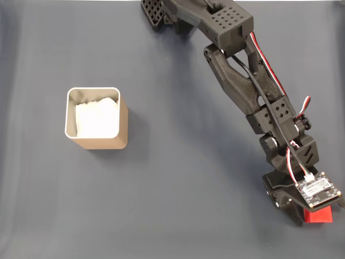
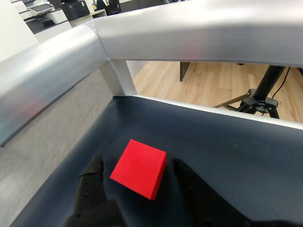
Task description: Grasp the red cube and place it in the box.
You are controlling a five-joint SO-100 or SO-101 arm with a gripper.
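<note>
in the wrist view my fingers [image 2: 137, 189] stand spread wide, one dark tip on each side of the red cube [image 2: 139, 168], which sits tilted on the dark tabletop [image 2: 227, 142] between them with a gap on either side, so i grip nothing. beyond the cube runs the tabletop's silver rail [image 2: 189, 28], with a wooden floor [image 2: 213, 85] behind it. in the fixed view the box [image 1: 97, 120] stands well apart, far to the left.
</note>
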